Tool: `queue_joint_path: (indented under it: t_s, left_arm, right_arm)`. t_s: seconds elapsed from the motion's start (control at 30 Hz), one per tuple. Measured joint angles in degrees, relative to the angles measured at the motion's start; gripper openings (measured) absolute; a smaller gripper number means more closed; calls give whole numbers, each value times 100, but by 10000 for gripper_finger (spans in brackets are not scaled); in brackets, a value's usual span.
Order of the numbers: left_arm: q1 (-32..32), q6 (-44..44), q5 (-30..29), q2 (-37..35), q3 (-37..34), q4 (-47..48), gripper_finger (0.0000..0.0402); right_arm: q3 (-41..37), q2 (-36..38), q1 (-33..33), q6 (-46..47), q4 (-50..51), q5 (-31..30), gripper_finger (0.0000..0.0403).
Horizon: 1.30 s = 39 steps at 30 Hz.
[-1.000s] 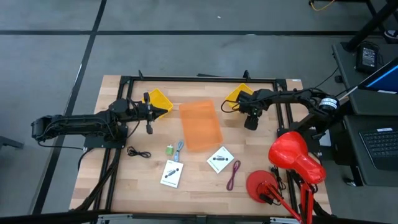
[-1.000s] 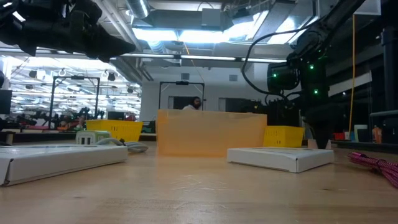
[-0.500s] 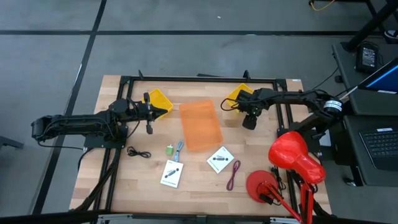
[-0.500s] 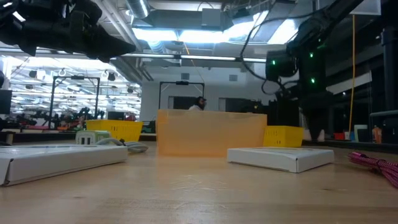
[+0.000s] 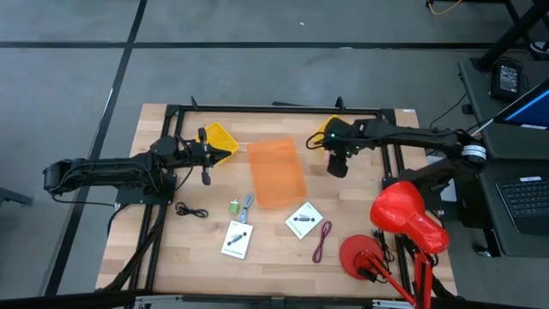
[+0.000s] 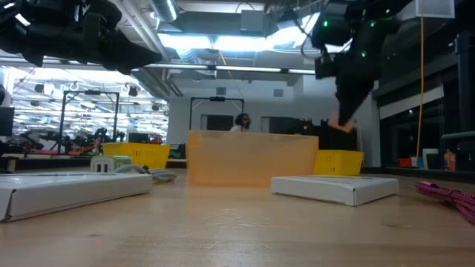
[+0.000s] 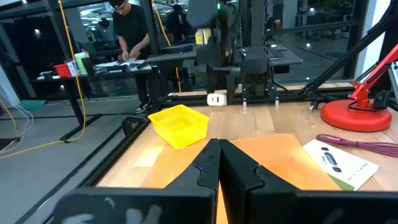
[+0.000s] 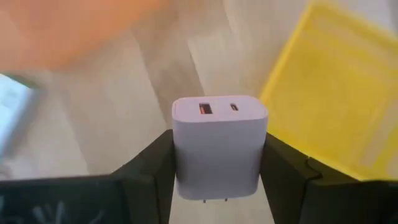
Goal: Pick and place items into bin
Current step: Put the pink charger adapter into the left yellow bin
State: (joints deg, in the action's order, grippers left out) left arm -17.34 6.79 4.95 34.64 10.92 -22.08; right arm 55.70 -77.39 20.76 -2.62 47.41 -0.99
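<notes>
My right gripper (image 5: 336,165) hangs above the table between the orange bin (image 5: 276,172) and a yellow basket (image 5: 327,130), shut on a pale pinkish-white plug block (image 8: 219,146). My left gripper (image 5: 206,174) is shut and hovers left of the bin, touching nothing. Lying flat on the near part of the table are two white boxes (image 5: 236,239) (image 5: 303,220), a green cube (image 5: 233,207), a bundled blue-grey cable (image 5: 247,205), a black cord (image 5: 190,210) and a dark-red cord (image 5: 322,240). My right gripper pinches the plug block between its two fingers (image 8: 152,168), one on each of two opposite side faces (image 8: 180,155). The fingers come from above, pointing down. The block is lifted clear of the table, and its face with two ports (image 8: 217,107) shows beyond the fingers.
A second yellow basket (image 5: 219,137) sits by the left gripper. A red lamp with a round base (image 5: 360,256) stands at the near right corner. A black frame (image 5: 274,109) borders the table's far side. Bare wood lies near the bin's near edge.
My right gripper has risen from table height, carrying the plug block clear of the table. It has also shifted a little toward the table's left, nearer the orange bin. The left arm has kept still.
</notes>
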Motion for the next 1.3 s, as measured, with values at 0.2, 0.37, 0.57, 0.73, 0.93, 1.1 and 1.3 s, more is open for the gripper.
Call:
queue_joint_path:
  t_s: [0.2, 0.37, 0.57, 0.73, 0.93, 1.1, 1.3]
  left_arm:
    - [0, 0, 0, 2, 0, -1, 2]
    - [0, 0, 12, -1, 0, 40, 2]
    - [0, 0, 17, 2, -4, 285, 2]
    - [15, -2, 24, 1, -4, 264, 2]
    - [15, -71, 13, -1, -4, 262, 2]
    - [34, -365, 130, 1, -4, 273, 2]
    - [292, -316, 374, -1, -4, 385, 2]
  right_arm:
    - [0, 515, -77, -152, -692, 180, 168]
    - [-65, 773, -261, -529, -1595, 278, 168]
    - [-686, 849, -319, -688, -3083, 565, 168]
    - [-1187, 853, -332, -696, -4323, 618, 168]
    - [-1759, 853, -395, -693, -6050, 1021, 168]
    - [-2214, 853, -413, -639, -7128, 1162, 168]
    - [-2507, 853, -413, -504, -7671, 1283, 168]
